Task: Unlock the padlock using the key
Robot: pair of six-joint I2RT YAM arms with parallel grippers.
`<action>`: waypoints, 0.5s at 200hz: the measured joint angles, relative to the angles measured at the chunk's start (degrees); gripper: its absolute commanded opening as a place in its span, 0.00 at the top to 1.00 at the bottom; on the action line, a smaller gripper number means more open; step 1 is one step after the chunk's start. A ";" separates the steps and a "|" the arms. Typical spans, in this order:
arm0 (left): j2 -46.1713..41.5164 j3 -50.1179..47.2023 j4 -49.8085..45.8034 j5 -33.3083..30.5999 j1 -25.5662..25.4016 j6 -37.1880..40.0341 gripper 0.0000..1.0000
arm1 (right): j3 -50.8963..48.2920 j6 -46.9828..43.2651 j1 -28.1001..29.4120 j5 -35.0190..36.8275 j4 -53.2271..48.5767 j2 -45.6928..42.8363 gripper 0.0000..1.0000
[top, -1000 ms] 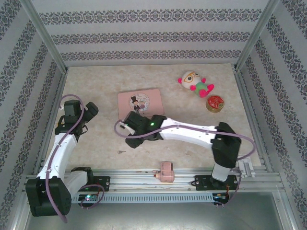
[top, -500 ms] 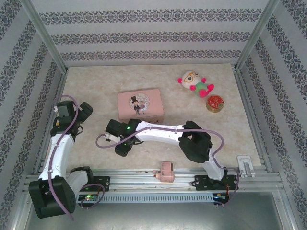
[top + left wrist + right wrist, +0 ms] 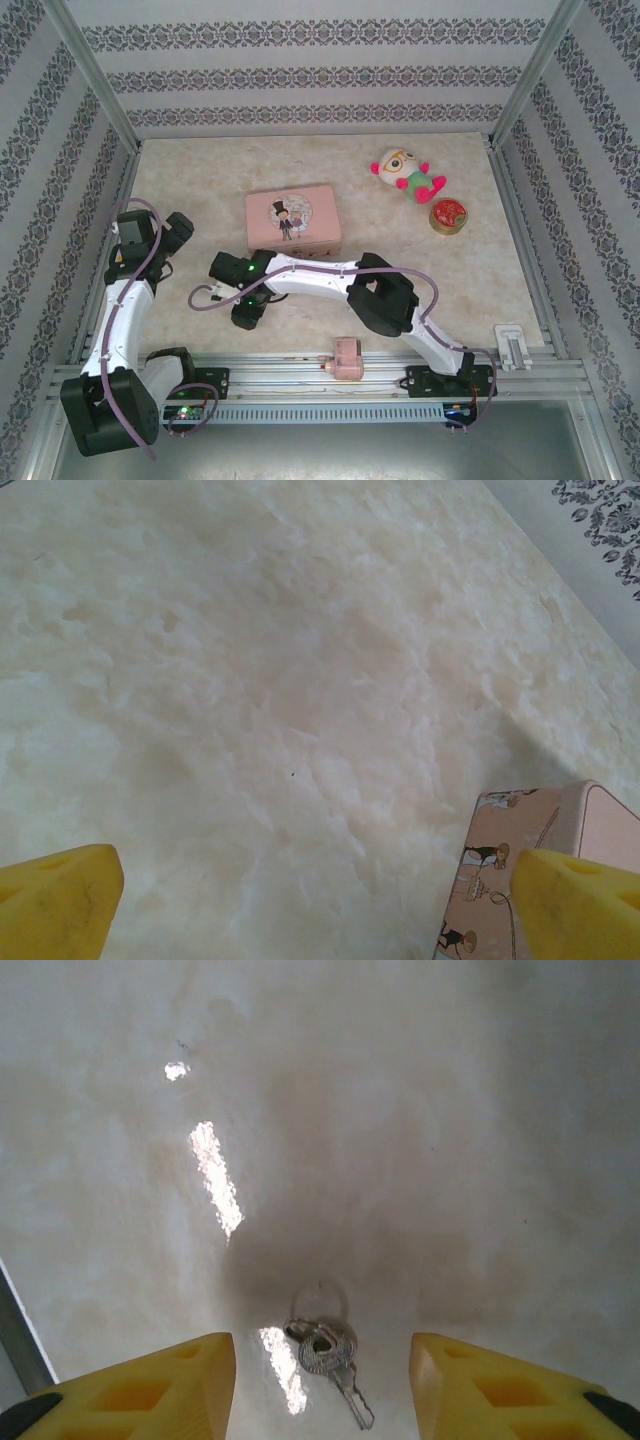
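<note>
Top external: patterned walls (image 3: 300,80) close the marbled table (image 3: 200,180) on the left, far and right sides, and a rail (image 3: 290,368) runs along the near edge. The right gripper (image 3: 248,312) hangs low at left centre, nearer than the pink tin (image 3: 293,220), with open floor around it. The left gripper (image 3: 178,232) is by the left wall.

Left wrist: jaws wide over bare table, tin corner at right.

Right wrist: jaws partly apart, holding nothing. The key (image 3: 335,1365) lies flat on the table between the fingertips, touching neither.
</note>
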 measured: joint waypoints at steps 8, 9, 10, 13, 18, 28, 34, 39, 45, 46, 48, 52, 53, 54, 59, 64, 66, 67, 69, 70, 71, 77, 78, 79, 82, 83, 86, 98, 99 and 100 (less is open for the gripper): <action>0.00 0.00 0.00 0.07 0.15 0.00 0.01 | 0.59 -0.20 0.00 -0.20 -0.22 0.66 0.52; 0.00 0.00 0.00 0.07 0.15 0.00 0.01 | 0.63 -0.20 0.00 -0.22 -0.24 0.70 0.52; 0.00 0.00 0.00 0.11 0.15 0.00 0.01 | 0.72 -0.22 0.00 -0.26 -0.26 0.81 0.52; 0.00 0.00 0.00 0.24 0.20 0.00 0.01 | 0.87 -0.28 0.00 -0.31 -0.26 1.01 0.52; 0.00 0.00 0.00 0.31 0.26 0.00 0.01 | 1.09 -0.37 0.00 -0.37 -0.28 1.33 0.52; 0.00 0.00 0.00 0.46 0.37 0.00 0.01 | 1.44 -0.61 0.00 -0.42 -0.57 1.95 0.52; 0.00 0.00 0.02 0.50 0.37 -0.02 0.01 | 1.53 -0.76 0.02 -0.31 -0.61 2.19 0.53; 0.00 0.00 0.02 0.68 0.37 -0.02 0.01 | 1.62 -0.79 0.00 -0.35 -0.68 2.19 0.53; 0.00 0.00 0.02 0.72 0.37 -0.02 0.01 | 1.79 -0.81 0.00 -0.37 -0.83 2.19 0.53; 0.00 0.00 0.02 0.72 0.37 -0.02 0.01 | 1.81 -0.81 0.00 -0.37 -0.83 2.19 0.53; 0.00 0.00 0.02 0.74 0.37 -0.02 0.01 | 1.86 -0.81 0.00 -0.37 -0.83 2.19 0.53; 0.00 0.00 0.02 0.83 0.37 -0.02 0.01 | 1.90 -0.81 0.00 -0.35 -0.81 2.19 0.54; 0.00 0.00 0.02 0.85 0.37 -0.02 0.01 | 1.90 -0.81 0.00 -0.35 -0.81 2.19 0.54; 0.00 0.00 0.02 0.87 0.37 -0.02 0.01 | 1.90 -0.81 0.00 -0.35 -0.81 2.19 0.54; 0.00 0.00 0.04 0.90 0.39 -0.04 0.01 | 1.90 -0.81 0.00 -0.33 -0.90 2.23 0.55; 0.00 0.00 0.04 0.94 0.42 -0.04 0.01 | 1.90 -0.87 0.00 -0.31 -1.01 2.29 0.56; 0.00 -0.02 0.04 0.94 0.42 -0.07 0.01 | 1.92 -0.90 0.00 -0.22 -1.01 2.29 0.57; 0.00 -0.02 0.04 0.96 0.42 -0.07 0.01 | 1.92 -0.90 0.00 -0.20 -1.01 2.32 0.57; 0.00 -0.02 0.04 0.98 0.42 -0.09 0.01 | 1.95 -0.92 0.00 -0.13 -1.03 2.34 0.58; 0.00 -0.02 0.04 0.98 0.42 -0.09 0.01 | 1.99 -0.96 0.00 -0.11 -1.03 2.34 0.58; 0.00 -0.02 0.04 1.01 0.42 -0.11 0.01 | 1.99 -1.03 0.00 -0.11 -1.05 2.36 0.59; 0.00 -0.04 0.07 1.09 0.48 -0.17 0.01 | 2.19 -1.07 0.00 -0.07 -1.14 2.40 0.61; 0.00 -0.04 0.07 1.11 0.50 -0.17 0.01 | 2.21 -1.09 0.00 -0.09 -1.14 2.43 0.61; 0.00 -0.07 0.04 1.11 0.52 -0.20 0.01 | 2.21 -1.05 0.00 -0.09 -1.11 2.45 0.61; 0.00 -0.07 0.07 1.11 0.59 -0.20 0.01 | 2.27 -1.01 0.00 -0.11 -1.18 2.49 0.63; 0.00 -0.07 0.07 1.14 0.63 -0.20 0.01 | 2.32 -1.05 0.00 -0.11 -1.20 2.51 0.63; 0.00 -0.11 0.07 1.14 0.66 -0.20 0.01 | 2.38 -1.09 0.00 -0.07 -1.27 2.56 0.64; 0.00 -0.22 0.07 1.11 0.76 -0.20 0.01 | 2.51 -1.20 0.00 0.33 -1.33 2.71 0.68; 0.00 -0.22 0.09 1.11 0.76 -0.20 0.01 | 2.51 -1.14 0.00 0.33 -1.33 2.71 0.68; 0.00 -0.24 0.11 1.11 0.79 -0.22 0.01 | 2.51 -1.09 0.00 0.35 -1.33 2.71 0.69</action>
